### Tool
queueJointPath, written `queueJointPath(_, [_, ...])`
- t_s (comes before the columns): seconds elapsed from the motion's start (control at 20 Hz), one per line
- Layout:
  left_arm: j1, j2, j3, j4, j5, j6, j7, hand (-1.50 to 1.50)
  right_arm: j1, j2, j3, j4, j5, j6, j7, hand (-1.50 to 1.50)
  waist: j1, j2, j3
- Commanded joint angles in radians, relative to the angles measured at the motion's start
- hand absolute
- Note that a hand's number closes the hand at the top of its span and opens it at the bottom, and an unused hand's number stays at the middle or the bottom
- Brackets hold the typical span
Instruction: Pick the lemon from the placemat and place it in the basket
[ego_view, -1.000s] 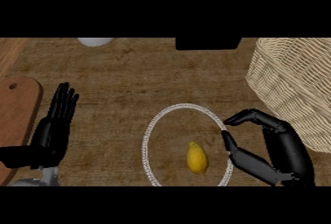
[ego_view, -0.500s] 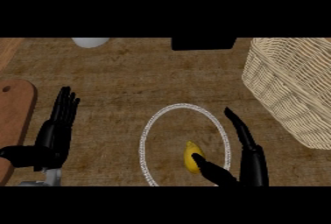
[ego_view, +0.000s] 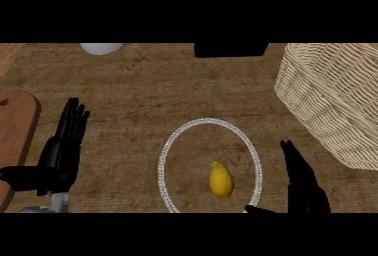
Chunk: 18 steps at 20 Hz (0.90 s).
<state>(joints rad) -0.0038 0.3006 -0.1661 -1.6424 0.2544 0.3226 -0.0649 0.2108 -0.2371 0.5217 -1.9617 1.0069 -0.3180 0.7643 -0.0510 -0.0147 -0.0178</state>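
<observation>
Right hand (ego_view: 301, 182) is coming in from the lower edge, fingers straight and held together, pointing up beside the placemat (ego_view: 167, 155) rim, thumb tip showing low. Left hand (ego_view: 63, 145) is resting open at the left, fingers up, by a wooden board (ego_view: 16, 130). Lemon (ego_view: 221, 179) is lying on the placemat just left of the right hand, not touching; wicker basket (ego_view: 332, 95) is sitting upper right, its inside not showing.

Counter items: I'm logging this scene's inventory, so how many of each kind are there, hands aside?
Lemon: 1
Placemat: 1
Wicker basket: 1
Wooden cutting board: 1
White object at the far edge, cut off: 1
Black object at the far edge, cut off: 1
Total: 6
</observation>
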Motion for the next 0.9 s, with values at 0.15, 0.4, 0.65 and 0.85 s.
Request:
queueJointPath(0.15, [-0.013,0.0,-0.029,-0.027,-0.013,-0.008,0.027,0.0,-0.038,0.086,0.161,-0.236,0.095,0.44,0.388,-1.5,0.044,0.007,0.009])
queueJointPath(0.4, [0.004,-0.017,-0.039,-0.027,-0.015,-0.012,0.017,0.0,-0.191,0.232,0.217,-0.299,0.142,0.669,0.613,-1.5,0.063,0.013,0.012])
queueJointPath(0.65, [-0.036,-0.029,-0.024,0.005,-0.02,-0.001,0.017,0.0,-0.197,0.235,0.237,-0.226,0.174,0.69,0.679,-1.5,0.056,0.016,0.012])
queueJointPath(0.85, [-0.024,-0.053,-0.061,-0.034,-0.046,0.027,0.049,0.0,-0.194,0.236,0.226,-0.207,0.168,0.694,0.701,-1.5,0.059,0.015,0.015])
